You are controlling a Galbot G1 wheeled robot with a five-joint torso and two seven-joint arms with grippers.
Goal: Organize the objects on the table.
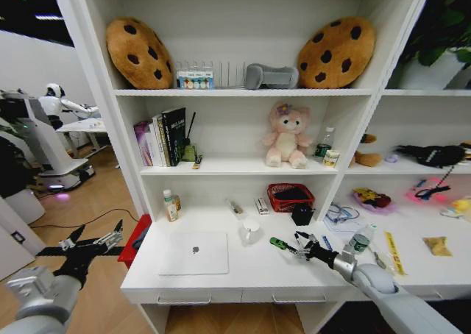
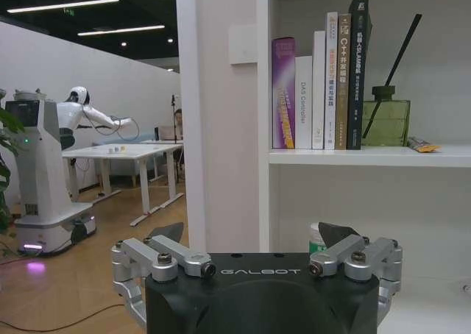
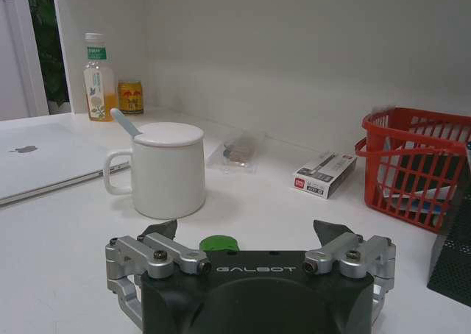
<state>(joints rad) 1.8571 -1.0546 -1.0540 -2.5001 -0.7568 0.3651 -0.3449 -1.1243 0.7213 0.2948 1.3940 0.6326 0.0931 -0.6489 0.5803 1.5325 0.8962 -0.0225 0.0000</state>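
While the right hand (image 1: 298, 243) gapes beside it, tiny green toy (image 1: 278, 243), rounded, bright, on white table (image 1: 250, 264), left hand (image 1: 94, 241) spread.

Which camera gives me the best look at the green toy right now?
The head view: the green toy lies whole on the table, between the mug and the open right gripper. In the right wrist view, a green sliver peeks above the gripper body.

Silver laptop (image 1: 194, 252), white mug (image 3: 166, 169), red wire basket (image 3: 413, 160), green toy (image 1: 278, 243), white table (image 1: 243, 271), brown chocolate-chip-patterned cushions (image 1: 139, 51).
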